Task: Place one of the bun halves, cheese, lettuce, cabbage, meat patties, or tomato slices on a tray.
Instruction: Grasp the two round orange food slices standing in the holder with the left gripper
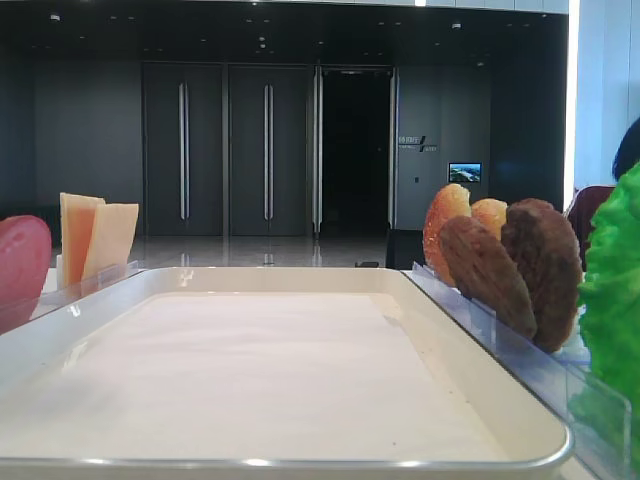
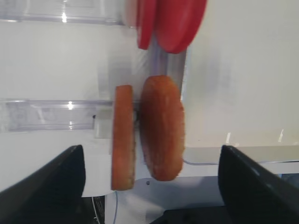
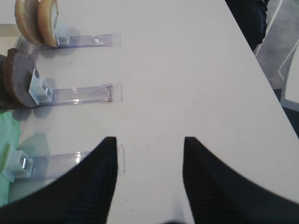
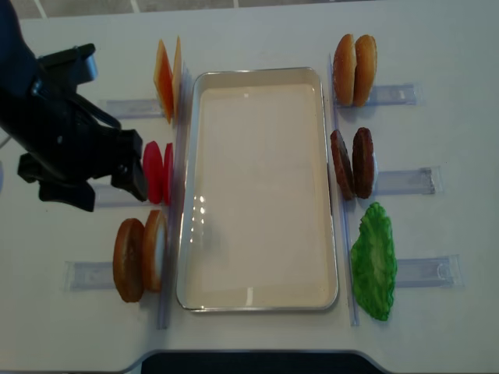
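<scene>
Six groups of food stand on edge in clear plastic holders point(image 4: 394, 180) around the large rectangular cream-white tray with a shiny metal rim, which holds no food.

Left of the tray, far to near: two thin square cheese slices, pale yellow and orange point(image 4: 168, 79); two smooth pinkish-red tomato discs point(image 4: 159, 172); two round golden-brown bun halves with pale cut faces point(image 4: 140, 255).

Right of the tray, far to near: a second pair of golden-brown bun halves point(image 4: 355, 69); two dark brown rough meat patties point(image 4: 352, 163); one bright green ruffled lettuce leaf point(image 4: 374, 261).

The black left gripper point(image 4: 93, 187) hangs left of the tray, just beside the tomato discs. In the left wrist view its fingers point(image 2: 44, 184) stand wide apart on either side of the near-left bun halves point(image 2: 149, 130), holding nothing; they do not touch the table.

The right gripper point(image 3: 149, 179) hovers over the bare white table point(image 3: 187, 70) right of the tray, near the lettuce holder, jaws parted and holding nothing.
</scene>
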You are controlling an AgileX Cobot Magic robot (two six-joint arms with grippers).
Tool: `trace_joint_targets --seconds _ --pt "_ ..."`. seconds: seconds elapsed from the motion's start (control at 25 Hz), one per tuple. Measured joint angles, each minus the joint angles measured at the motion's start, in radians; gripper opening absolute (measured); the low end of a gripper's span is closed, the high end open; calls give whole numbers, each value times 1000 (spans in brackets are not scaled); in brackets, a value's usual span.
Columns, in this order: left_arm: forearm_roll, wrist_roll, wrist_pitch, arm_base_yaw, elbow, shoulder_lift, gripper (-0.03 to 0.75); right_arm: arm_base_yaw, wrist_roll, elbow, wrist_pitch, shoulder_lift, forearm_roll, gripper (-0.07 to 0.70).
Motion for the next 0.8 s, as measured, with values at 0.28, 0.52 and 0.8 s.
trace_joint_targets --seconds 0.28,0.52,0.8 --pt "-2 -84 -15 -130 0 0 694 0 0 0 0 0 0 345" --pt "10 -113 -31 -138 0 32 694 0 0 0 0 0 0 345" --pt "7 -115 -53 -190 -1 131 694 0 0 0 0 0 0 345"
